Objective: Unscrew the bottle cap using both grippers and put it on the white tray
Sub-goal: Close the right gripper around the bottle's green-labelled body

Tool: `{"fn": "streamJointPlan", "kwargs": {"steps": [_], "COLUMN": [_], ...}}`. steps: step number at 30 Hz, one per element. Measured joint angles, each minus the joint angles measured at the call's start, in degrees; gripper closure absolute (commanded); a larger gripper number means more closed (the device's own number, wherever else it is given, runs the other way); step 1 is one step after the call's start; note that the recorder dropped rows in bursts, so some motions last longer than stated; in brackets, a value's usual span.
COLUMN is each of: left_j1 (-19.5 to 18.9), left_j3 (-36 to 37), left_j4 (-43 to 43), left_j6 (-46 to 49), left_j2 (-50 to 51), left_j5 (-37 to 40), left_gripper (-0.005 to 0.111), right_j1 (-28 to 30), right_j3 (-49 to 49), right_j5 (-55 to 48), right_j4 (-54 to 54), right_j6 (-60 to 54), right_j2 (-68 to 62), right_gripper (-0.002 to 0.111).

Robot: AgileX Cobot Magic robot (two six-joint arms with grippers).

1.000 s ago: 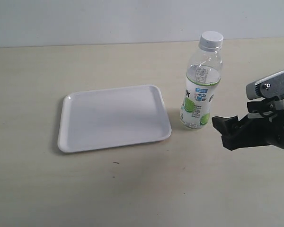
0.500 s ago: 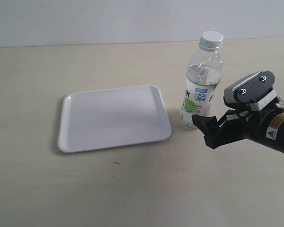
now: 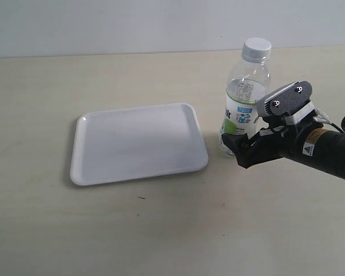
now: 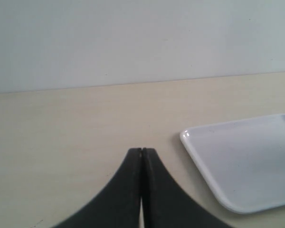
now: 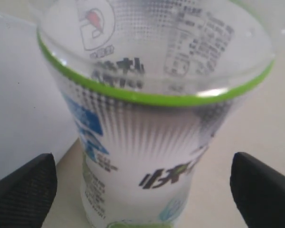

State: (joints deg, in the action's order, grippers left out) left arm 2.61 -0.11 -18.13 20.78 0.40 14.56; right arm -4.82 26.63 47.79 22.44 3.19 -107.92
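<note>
**A:** Exterior view is showing the bottle cap (image 3: 257, 48) sitting screwed onto the bottle (image 3: 245, 86). The bottle is standing upright on the table (image 3: 161, 230), just beside the white tray (image 3: 138, 144).

**B:** How is it going to handle?

**A:** I'm judging the cap small, stiff and light, so it is asking for a pinch across its rim. The bottle is looking thin-walled and slick. It is needing a firm hold low on the body, or it is likely going to spin or tip. How full it is, I cannot tell.

**B:** And the grippers?

**A:** The right gripper (image 3: 239, 148) is standing wide open around the bottle's lower body, holding nothing. The right wrist view is showing what the exterior view is hiding: both fingers (image 5: 23, 183) are standing clear of the plastic. Only the left wrist view is showing the left gripper (image 4: 141, 190), which is pressed shut and empty, over bare table apart from the tray.
</note>
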Motion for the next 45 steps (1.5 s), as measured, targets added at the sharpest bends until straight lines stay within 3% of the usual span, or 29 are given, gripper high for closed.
{"fn": "streamJointPlan", "kwargs": {"steps": [24,36,45], "left_j1": [0.00,0.00,0.00], "left_j3": [0.00,0.00,0.00], "left_j4": [0.00,0.00,0.00], "left_j6": [0.00,0.00,0.00], "left_j2": [0.00,0.00,0.00], "left_j5": [0.00,0.00,0.00], "left_gripper": [0.107,0.107,0.107], "right_j1": [0.00,0.00,0.00], "right_j3": [0.99,0.99,0.99], "right_j5": [1.42,10.58,11.47], "right_j4": [-0.13,-6.74,-6.23], "right_j6": [2.82,1.92,1.52], "right_j2": [-0.96,-2.01,-4.07], "right_gripper": [0.014,0.014,0.014]}}
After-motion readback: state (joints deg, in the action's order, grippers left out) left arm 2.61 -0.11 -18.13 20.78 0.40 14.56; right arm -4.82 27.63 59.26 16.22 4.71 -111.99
